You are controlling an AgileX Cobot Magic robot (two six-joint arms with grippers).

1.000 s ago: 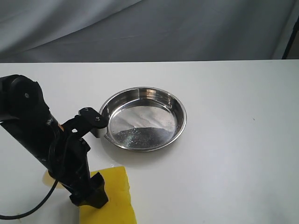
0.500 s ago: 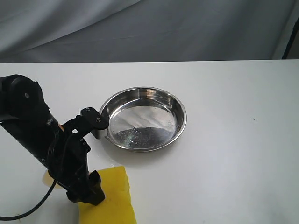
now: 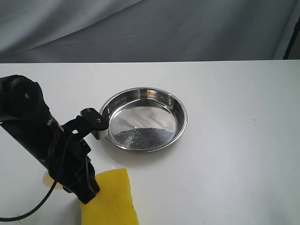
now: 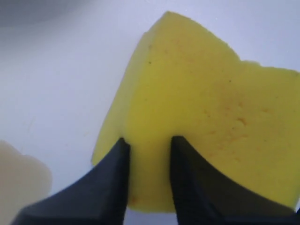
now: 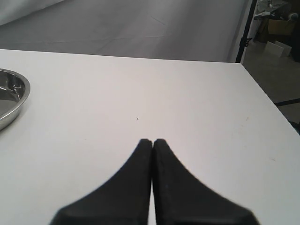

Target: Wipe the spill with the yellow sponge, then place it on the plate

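The yellow sponge lies on the white table at the near left, below the plate, a shiny steel dish that holds nothing. My left gripper is shut on the sponge's left end; in the left wrist view both fingers pinch the yellow foam between them, gripper. A pale tan spill shows just left of the arm, and as a cream blot beside the sponge. My right gripper is shut on nothing, high over bare table to the right of the plate's rim.
The left arm and its cable cross the near left of the table. A grey cloth backdrop hangs behind the table's far edge. The table's right edge drops to the floor.
My left gripper has closed on the sponge's end. The sponge has barely moved. The plate stays put.
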